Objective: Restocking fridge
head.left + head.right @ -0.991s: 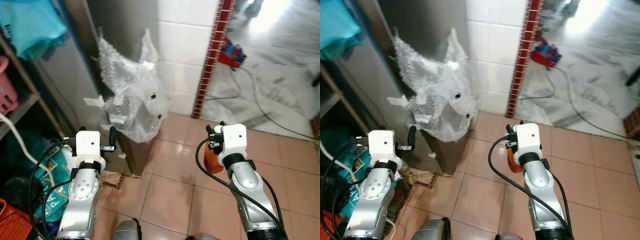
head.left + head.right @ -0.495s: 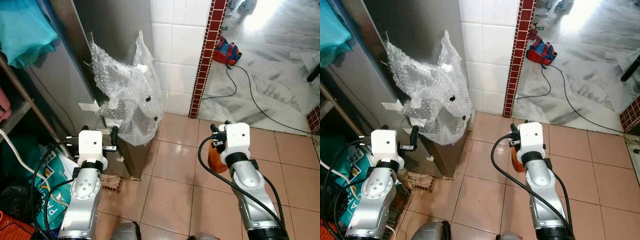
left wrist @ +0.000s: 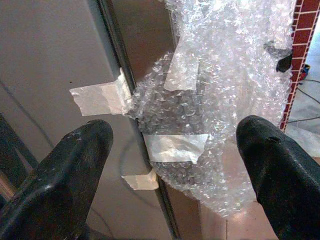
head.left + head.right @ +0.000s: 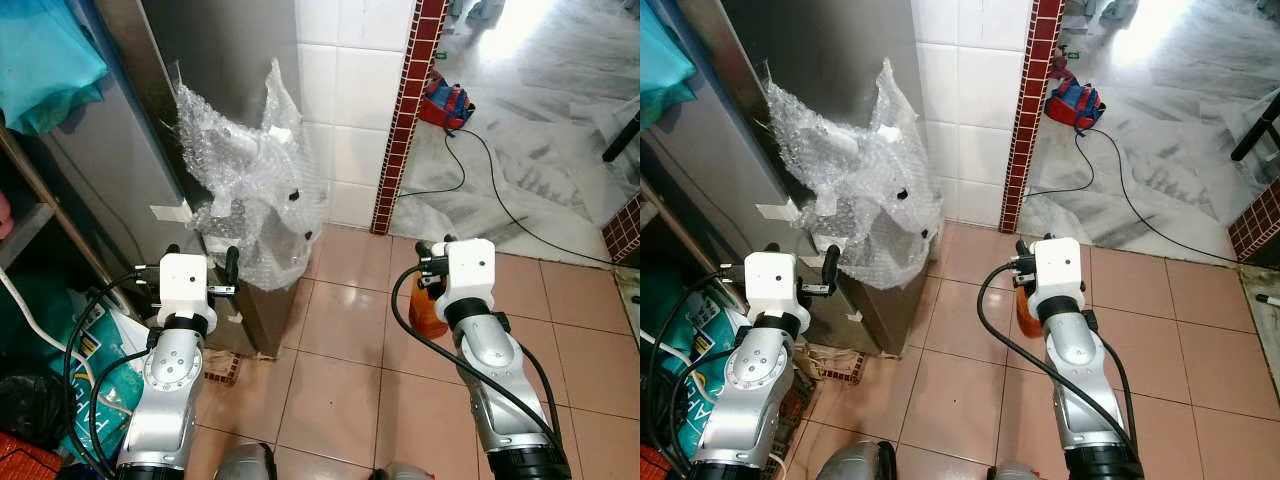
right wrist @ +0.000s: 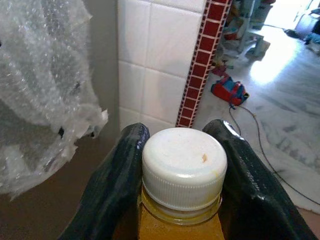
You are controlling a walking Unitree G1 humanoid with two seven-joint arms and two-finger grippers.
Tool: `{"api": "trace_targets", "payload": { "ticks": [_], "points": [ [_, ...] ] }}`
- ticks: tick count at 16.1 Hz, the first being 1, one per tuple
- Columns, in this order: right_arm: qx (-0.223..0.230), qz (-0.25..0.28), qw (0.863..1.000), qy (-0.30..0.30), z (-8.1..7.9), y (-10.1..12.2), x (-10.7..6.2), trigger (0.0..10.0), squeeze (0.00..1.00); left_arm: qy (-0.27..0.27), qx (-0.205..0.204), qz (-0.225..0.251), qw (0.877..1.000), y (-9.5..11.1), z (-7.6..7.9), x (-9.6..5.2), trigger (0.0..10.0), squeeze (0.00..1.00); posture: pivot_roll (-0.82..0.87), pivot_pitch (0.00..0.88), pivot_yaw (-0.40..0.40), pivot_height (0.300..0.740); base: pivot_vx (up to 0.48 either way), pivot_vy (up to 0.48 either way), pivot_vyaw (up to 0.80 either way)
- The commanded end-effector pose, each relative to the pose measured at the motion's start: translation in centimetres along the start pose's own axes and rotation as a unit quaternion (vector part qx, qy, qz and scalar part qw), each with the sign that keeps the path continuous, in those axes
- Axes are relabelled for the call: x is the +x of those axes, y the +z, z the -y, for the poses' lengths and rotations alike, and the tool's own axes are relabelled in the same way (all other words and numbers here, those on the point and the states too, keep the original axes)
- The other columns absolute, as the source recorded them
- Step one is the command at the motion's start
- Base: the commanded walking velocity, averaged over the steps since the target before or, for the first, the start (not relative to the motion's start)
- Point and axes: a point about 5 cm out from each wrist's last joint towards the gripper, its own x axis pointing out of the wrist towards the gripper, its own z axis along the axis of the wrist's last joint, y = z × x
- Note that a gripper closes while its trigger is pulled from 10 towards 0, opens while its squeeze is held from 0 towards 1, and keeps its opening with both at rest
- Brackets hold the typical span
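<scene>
Now you're holding nearly still beside the fridge (image 4: 215,110), right gripper (image 5: 182,167) still clamping the orange bottle (image 5: 183,167) by its neck, left gripper (image 3: 175,165) spread wide and empty before the bubble wrap (image 4: 250,200).

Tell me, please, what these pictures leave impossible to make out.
- Orange bottle: body hidden behind the right gripper and wrist in the eye views; label unseen.
- Steel cabinet corner: covered by bubble wrap.
- Shelf contents: cut off by the eye views' left edge.

Steel fridge (image 4: 820,60) corner wrapped in taped bubble wrap (image 4: 855,190); two silver arms above tiled floor (image 4: 960,400), orange bottle (image 4: 1025,318) beneath right wrist; black cable (image 4: 1110,190) beyond.
</scene>
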Motion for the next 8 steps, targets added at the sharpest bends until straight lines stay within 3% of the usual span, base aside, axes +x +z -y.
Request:
{"api": "trace_targets", "payload": {
  "ticks": [1, 4, 8],
  "points": [
    [0.001, 0.010, 1.000, 0.006, -0.17, 0.46, 0.31, 10.0, 0.00, -0.006, 0.002, 0.002, 1.000, 0.03, 0.07, 0.00, 10.0, 0.00, -0.01, 0.045, 0.009, 0.740, 0.000, 0.000, 0.00],
    [0.002, 0.015, 1.000, 0.005, 0.05, 0.82, 0.83, 10.0, 0.00, -0.024, 0.026, 0.025, 0.999, 0.60, 0.51, 0.08, 10.0, 0.00, -0.01, 0.047, 0.006, 0.740, 0.000, 0.000, 0.00],
    [0.039, 0.028, 0.998, 0.044, -0.51, 0.96, 0.09, 10.0, 0.00, -0.008, -0.002, 0.015, 1.000, 0.40, 0.54, 0.14, 10.0, 0.00, -0.02, 0.059, -0.011, 0.740, 0.000, 0.000, 0.00]
  ]
}}
